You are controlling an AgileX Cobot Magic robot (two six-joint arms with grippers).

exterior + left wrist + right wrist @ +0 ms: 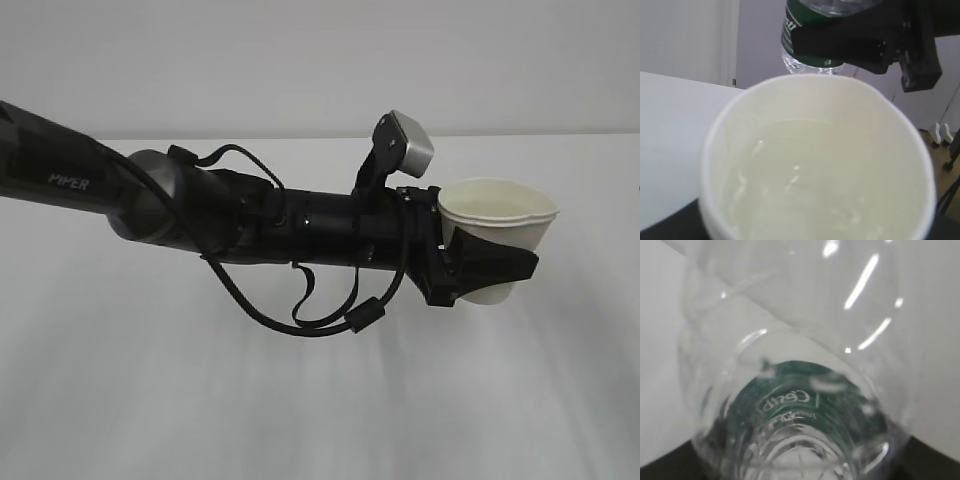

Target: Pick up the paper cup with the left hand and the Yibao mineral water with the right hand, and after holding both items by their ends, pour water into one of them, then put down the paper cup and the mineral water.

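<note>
The paper cup (497, 215) is upright and off the table, its rim squeezed slightly out of round. My left gripper (498, 265) is shut on its lower half. In the left wrist view the cup (815, 165) fills the frame and holds water. The Yibao mineral water (807, 30) hangs just beyond the cup's far rim, with the green label showing. My right gripper (840, 42) is shut across it. The right wrist view looks along the clear bottle (790, 405) from its ribbed end. Bottle and right gripper are outside the exterior view.
The white table (300, 400) spreads under the left arm (150, 195), whose cable loop (320, 320) hangs below the wrist. A white wall stands behind. The left wrist view shows the table edge (670, 82) at left and a stand's feet (942, 132) on the floor at right.
</note>
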